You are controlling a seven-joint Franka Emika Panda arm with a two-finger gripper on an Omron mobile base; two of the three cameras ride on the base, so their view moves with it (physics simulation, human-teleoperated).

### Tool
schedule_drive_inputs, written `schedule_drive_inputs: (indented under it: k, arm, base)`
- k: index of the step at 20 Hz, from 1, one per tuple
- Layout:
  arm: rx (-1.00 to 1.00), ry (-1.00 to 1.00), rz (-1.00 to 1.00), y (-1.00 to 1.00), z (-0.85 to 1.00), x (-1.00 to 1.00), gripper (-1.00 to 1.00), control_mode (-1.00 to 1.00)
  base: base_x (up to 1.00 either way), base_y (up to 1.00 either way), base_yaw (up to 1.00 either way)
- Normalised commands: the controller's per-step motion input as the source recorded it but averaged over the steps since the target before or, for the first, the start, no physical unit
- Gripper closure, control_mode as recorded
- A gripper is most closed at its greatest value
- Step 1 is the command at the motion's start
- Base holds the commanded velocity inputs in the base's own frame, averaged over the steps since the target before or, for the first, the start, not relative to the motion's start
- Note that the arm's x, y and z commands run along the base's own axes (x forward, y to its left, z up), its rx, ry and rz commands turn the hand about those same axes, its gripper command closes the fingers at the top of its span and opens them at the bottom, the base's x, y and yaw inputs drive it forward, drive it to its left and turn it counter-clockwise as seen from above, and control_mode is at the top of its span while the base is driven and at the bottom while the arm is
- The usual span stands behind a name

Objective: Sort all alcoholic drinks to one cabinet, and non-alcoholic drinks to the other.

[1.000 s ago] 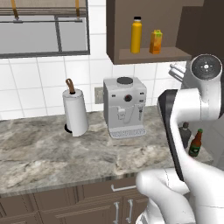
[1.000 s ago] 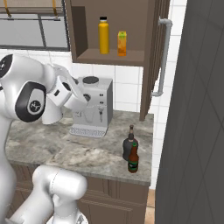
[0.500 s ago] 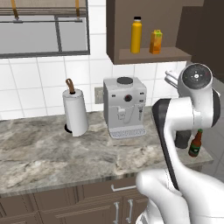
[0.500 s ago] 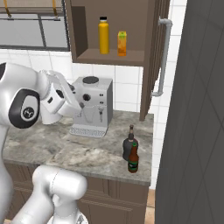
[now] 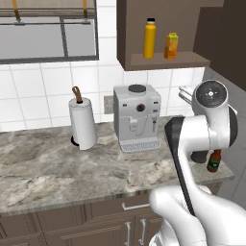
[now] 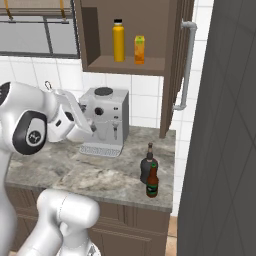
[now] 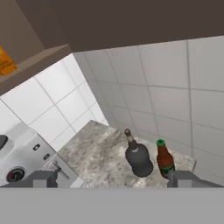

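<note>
the gripper (image 7: 112,180) stood wide open and empty, looking down on the squat black bottle (image 7: 138,158) and the beer bottle (image 7: 165,160) side by side on the counter (image 7: 98,151). to my eye, it needed to descend squarely over one neck without knocking its neighbour.

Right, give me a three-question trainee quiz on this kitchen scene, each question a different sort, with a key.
1. True or false: the yellow-orange bottle and the juice carton stand inside the open cabinet.
2. Which stands nearer the counter's front edge? A. the black bottle B. the beer bottle C. the coffee machine
3. Fill in: the gripper is ____ and holds nothing.

Key: 1 true; 2 B; 3 open.
</note>
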Motion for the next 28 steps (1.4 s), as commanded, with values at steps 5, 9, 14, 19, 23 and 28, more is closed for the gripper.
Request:
schedule_drive_inputs:
  k: [5, 9, 14, 19, 23, 28]
  arm:
    - [0.0, 0.0, 0.0, 0.04, -0.37, 0.06, -1.0, -1.0]
    - [0.0, -0.03, -0.01, 0.09, -0.29, 0.08, -1.0, -1.0]
    - [0.0, 0.0, 0.0, 0.1, -0.31, 0.13, -1.0, -1.0]
    - [0.0, 0.0, -0.01, 0.15, -0.23, 0.1, -1.0, -1.0]
    - [0.0, 0.0, -0.06, 0.08, -0.24, 0.17, -1.0, -1.0]
    - [0.0, 0.0, -0.05, 0.0, -0.19, 0.19, -1.0, -1.0]
  base:
    - [0.0, 0.0, 0.0]
    - [0.0, 0.0, 0.0]
    - [0.0, 0.0, 0.0]
    - [0.0, 0.0, 0.0]
    - [0.0, 0.0, 0.0]
    - [0.0, 0.0, 0.0]
